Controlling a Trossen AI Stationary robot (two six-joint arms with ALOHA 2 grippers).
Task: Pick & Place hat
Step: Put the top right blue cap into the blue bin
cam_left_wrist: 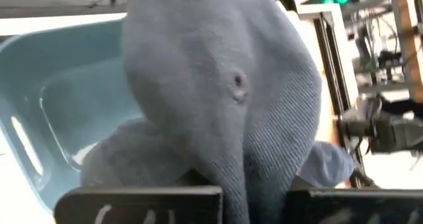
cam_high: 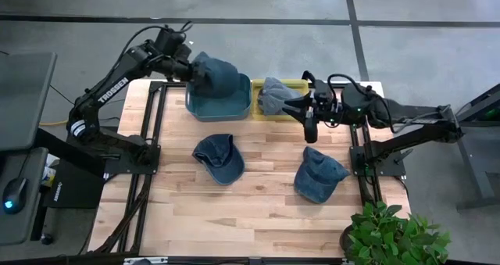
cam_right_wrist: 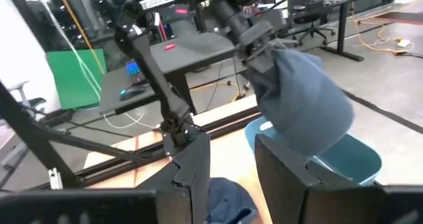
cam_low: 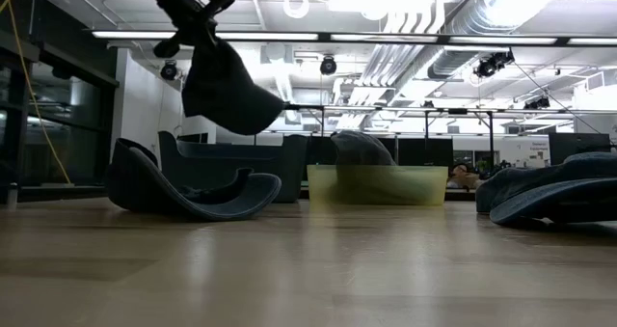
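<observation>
From where I stand, the left hand (cam_high: 190, 67) is pinched shut on a blue denim cap (cam_high: 215, 76) and holds it in the air directly over the teal bin (cam_high: 219, 109) at the back of the bench (cam_high: 258, 202). The cap hangs crown-down from the grip, clear of the bin floor, which looks to me like the moment before a drop: held that high and centred, it should fall inside the walls rather than catch on the rim.

Just beside the teal bin sits a yellow bin (cam_high: 285, 101) with a grey-blue cap (cam_high: 275, 93) already lying in it. The right hand (cam_high: 306, 109) hovers at that bin's near edge, fingers apart and holding nothing, so I judge it has finished there and is free for another pick.

Two more denim caps remain on the wood: one left of centre (cam_high: 218, 157) and one toward the right (cam_high: 319, 173), the latter close below the right hand and the likeliest next target for it. A potted plant (cam_high: 394, 234) stands at the bench's near right corner, well apart from the work.
</observation>
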